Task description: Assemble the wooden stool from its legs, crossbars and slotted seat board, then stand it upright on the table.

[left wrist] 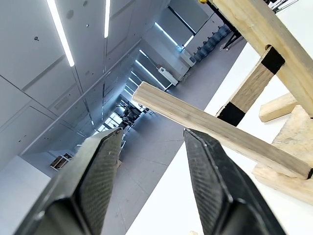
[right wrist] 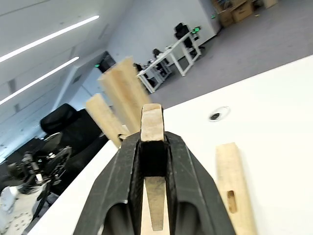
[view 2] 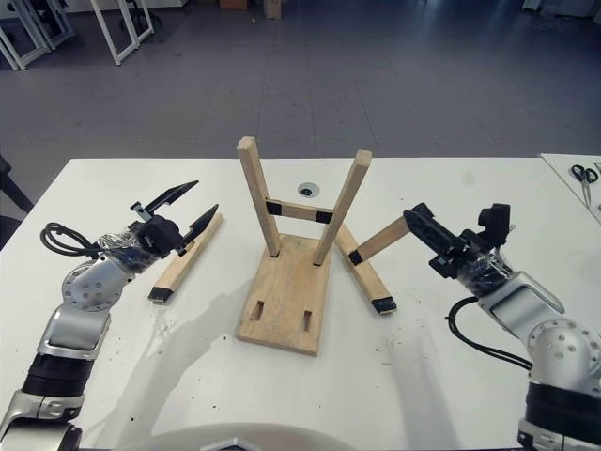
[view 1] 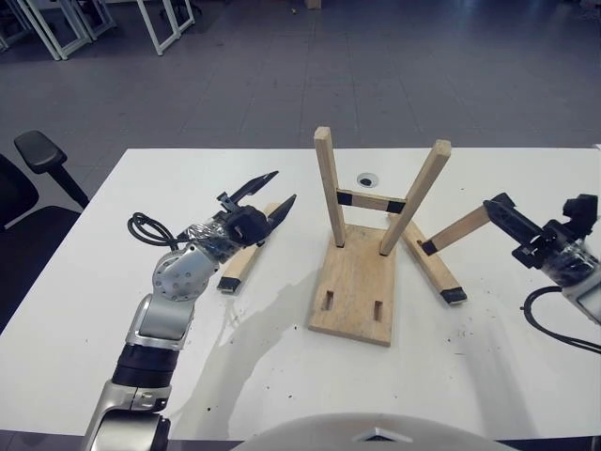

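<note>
holding a crossbar on the right while half the stool's frame stands in the seat board

the flat pale wooden slotted seat board [view 1: 352, 282] lies in the middle of the white desk [view 1: 282, 376], with two slots showing at its near end. left of it a loose pale wooden leg with a black tip [view 1: 246, 254] lies flat. the left pincer [view 1: 284, 187] hangs by that leg's far end, fingers apart and gripping nothing. right of the board a second black-tipped wooden leg [view 1: 438, 270] lies on the desk. a black-ended wooden crossbar [view 1: 458, 229] hangs in the air above it from the right pincer [view 2: 420, 219], which is clamped on the crossbar's end. at the board's far end two tall wooden legs [view 1: 329, 188] stand tilted, joined by a short black-ended rung [view 1: 371, 200]. a round grey cable port [view 1: 366, 178] sits behind them.
</note>
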Robot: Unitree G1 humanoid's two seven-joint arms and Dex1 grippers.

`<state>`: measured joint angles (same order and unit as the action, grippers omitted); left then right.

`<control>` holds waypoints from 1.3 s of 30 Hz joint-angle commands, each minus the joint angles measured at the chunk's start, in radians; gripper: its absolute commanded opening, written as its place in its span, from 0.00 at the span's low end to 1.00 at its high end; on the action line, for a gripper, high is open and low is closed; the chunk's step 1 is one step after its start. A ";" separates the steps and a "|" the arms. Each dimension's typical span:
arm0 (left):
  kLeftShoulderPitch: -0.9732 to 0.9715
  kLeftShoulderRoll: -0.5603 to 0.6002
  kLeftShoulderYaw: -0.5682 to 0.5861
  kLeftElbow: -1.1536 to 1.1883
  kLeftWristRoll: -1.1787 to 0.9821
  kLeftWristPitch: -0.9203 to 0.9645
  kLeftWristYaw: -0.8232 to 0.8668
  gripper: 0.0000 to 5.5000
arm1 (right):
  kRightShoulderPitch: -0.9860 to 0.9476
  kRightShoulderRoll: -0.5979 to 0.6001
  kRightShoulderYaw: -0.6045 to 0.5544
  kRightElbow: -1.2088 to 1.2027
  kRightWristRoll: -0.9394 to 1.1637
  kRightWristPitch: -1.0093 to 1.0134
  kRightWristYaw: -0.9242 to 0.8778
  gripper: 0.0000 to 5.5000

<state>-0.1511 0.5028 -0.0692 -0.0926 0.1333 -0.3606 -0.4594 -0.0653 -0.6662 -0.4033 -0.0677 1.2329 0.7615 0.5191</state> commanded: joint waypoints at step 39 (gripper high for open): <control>-0.007 -0.031 -0.023 0.023 0.027 0.053 0.030 0.42 | -0.074 0.104 0.108 -0.178 -0.763 0.121 -0.346 0.08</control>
<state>-0.1603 0.4764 -0.0850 -0.0645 0.1441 -0.3204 -0.4340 -0.0992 -0.5623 -0.2749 -0.2190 0.4813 0.8815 0.1920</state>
